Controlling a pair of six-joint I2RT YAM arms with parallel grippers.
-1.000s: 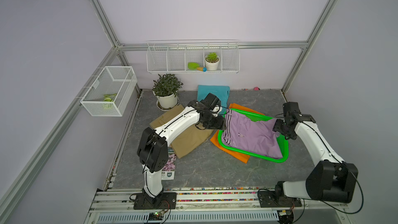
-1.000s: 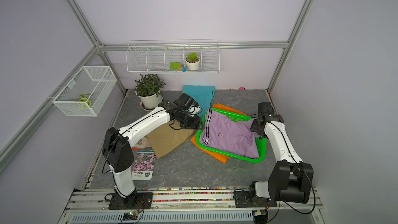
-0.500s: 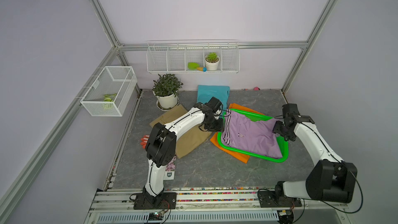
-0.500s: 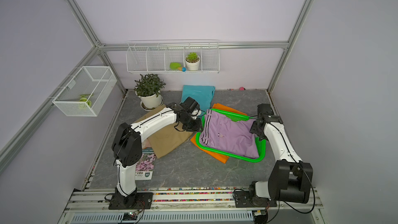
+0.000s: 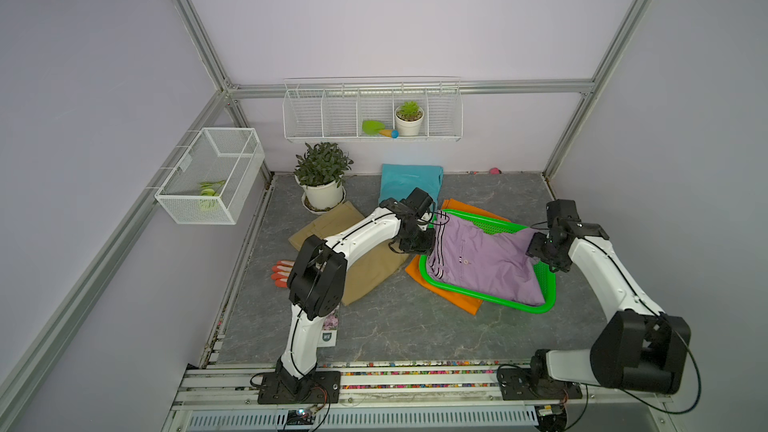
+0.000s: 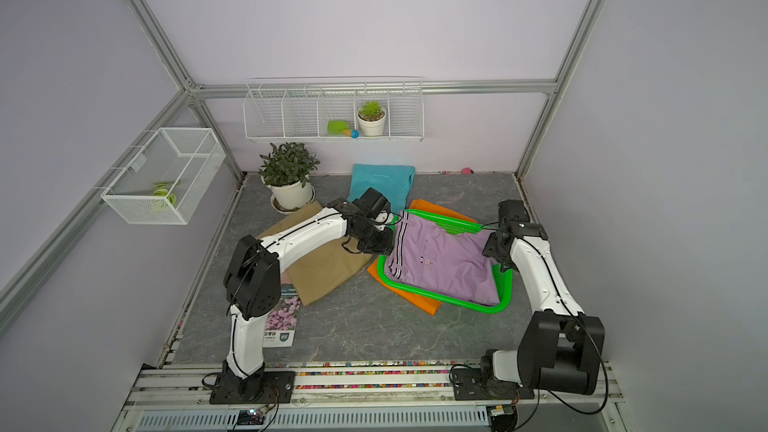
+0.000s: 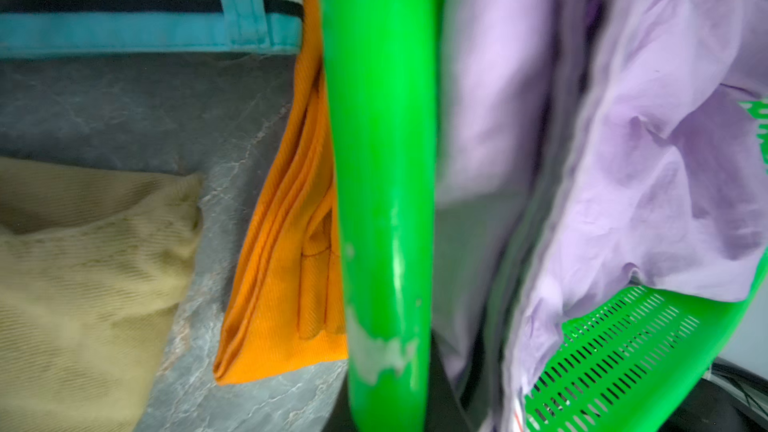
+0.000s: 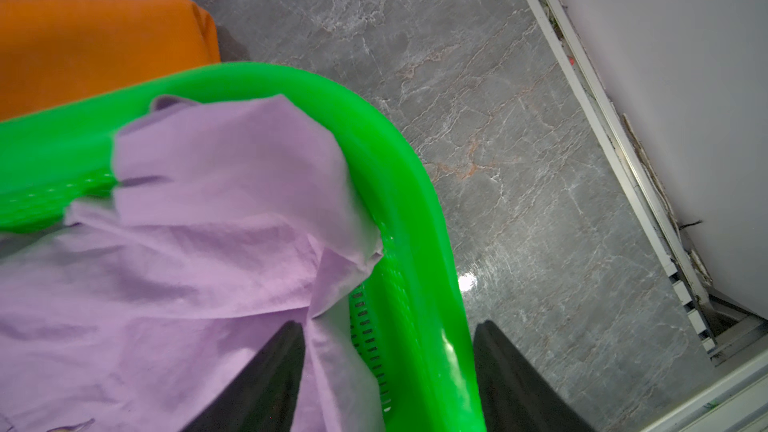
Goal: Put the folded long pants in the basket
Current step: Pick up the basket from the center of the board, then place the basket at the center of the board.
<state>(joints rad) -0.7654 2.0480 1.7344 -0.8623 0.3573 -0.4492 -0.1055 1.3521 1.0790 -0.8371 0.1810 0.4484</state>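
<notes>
Here, reading left to right, we first meet the khaki pants (image 5: pixel 365 278), flat on the table (image 5: pixel 415 338) and outside the basket (image 5: pixel 545 284). Next, the left gripper (image 5: pixel 427 243) sits at the basket's left rim. In the left wrist view the rim runs straight between the jaws, with only slivers of dark finger beside it, so we read them as drawn in onto the rim. Behind it, the turquoise pants (image 5: pixel 409 180) lie near the back wall, also outside.

The orange pants (image 5: pixel 457 303) lie beneath the basket, their edges showing at front and rear; we judge that the basket pins them there. Inside, the lilac pants (image 5: pixel 482 259) spread across the basket, with one corner draped up onto the right rim.

Last, the right gripper (image 8: pixel 386 380) straddles that rim with its jaws apart. One of its fingers (image 8: pixel 270 367) rests over the lilac cloth and the other stands outside the wall, so it clamps nothing.

We take the placement at opposite rims as preparation to lift or shift the basket level, which would free the orange pants. By our count, one of the four pairs is in.
</notes>
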